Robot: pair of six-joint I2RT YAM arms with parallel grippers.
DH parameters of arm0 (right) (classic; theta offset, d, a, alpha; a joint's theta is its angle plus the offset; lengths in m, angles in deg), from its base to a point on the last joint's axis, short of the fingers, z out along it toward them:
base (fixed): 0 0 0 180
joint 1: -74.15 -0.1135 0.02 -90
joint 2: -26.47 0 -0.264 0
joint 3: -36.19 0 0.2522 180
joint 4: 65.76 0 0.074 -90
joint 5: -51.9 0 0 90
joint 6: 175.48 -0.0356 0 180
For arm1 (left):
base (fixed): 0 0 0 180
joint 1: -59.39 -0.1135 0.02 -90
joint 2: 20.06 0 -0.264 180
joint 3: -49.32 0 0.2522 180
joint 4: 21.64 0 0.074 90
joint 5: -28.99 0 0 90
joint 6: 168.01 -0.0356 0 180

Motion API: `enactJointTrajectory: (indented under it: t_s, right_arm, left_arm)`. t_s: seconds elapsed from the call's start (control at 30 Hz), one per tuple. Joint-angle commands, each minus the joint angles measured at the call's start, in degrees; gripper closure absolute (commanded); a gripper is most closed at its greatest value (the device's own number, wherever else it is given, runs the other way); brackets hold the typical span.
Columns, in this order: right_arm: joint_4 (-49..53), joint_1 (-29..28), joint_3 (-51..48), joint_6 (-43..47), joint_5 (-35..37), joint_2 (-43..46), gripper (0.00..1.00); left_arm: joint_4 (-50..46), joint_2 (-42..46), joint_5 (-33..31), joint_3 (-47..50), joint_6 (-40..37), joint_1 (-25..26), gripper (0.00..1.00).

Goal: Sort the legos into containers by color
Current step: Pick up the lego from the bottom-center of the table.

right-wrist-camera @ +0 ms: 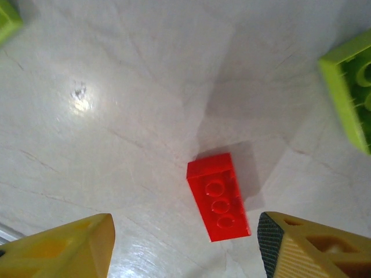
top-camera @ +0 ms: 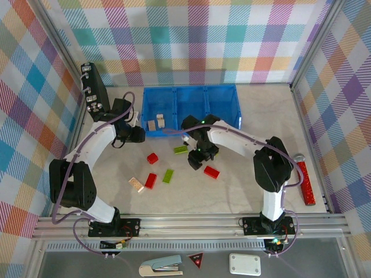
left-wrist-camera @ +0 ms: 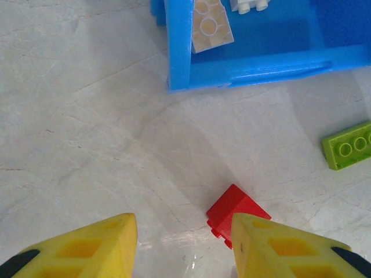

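The blue tray of containers (top-camera: 220,92) stands at the back; its left compartment holds cream legos (top-camera: 152,124) (left-wrist-camera: 208,23). Loose on the table lie red legos (top-camera: 152,158) (top-camera: 151,180) (top-camera: 211,172), green legos (top-camera: 180,149) (top-camera: 168,175) and a cream lego (top-camera: 137,184). My left gripper (top-camera: 136,134) (left-wrist-camera: 185,246) hangs open just in front of the tray's left corner (left-wrist-camera: 179,63), a red lego (left-wrist-camera: 235,209) beside its right finger. My right gripper (top-camera: 197,159) (right-wrist-camera: 185,249) is open over the table, a red lego (right-wrist-camera: 219,197) lying flat between its fingers, untouched.
A long red glittery stick (top-camera: 305,179) lies at the right by the frame. Green legos (right-wrist-camera: 351,87) (left-wrist-camera: 349,145) lie close to the right gripper. Plaid walls and aluminium rails enclose the table; the tray's middle and right compartments look bare.
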Motion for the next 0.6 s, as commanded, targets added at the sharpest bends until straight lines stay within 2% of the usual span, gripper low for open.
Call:
enactJointTrajectory:
  t_s: [0.0, 0.33, 0.57]
  right_arm:
    - [0.6, -0.1, -3.4, 0.8, 1.3, 0.2, 0.34]
    - [-2.7, -0.2, -11.6, 0.4, 2.6, 0.3, 0.36]
    - [-4.0, -0.3, -13.8, 0.1, 2.3, -0.7, 0.43]
  left_arm:
    - [1.5, 0.9, -0.5, 0.9, -1.4, 0.2, 0.53]
    - [1.6, 1.7, -1.2, 1.2, -1.5, 0.2, 0.53]
    - [1.6, 1.9, -1.2, 1.3, -1.4, 0.2, 0.54]
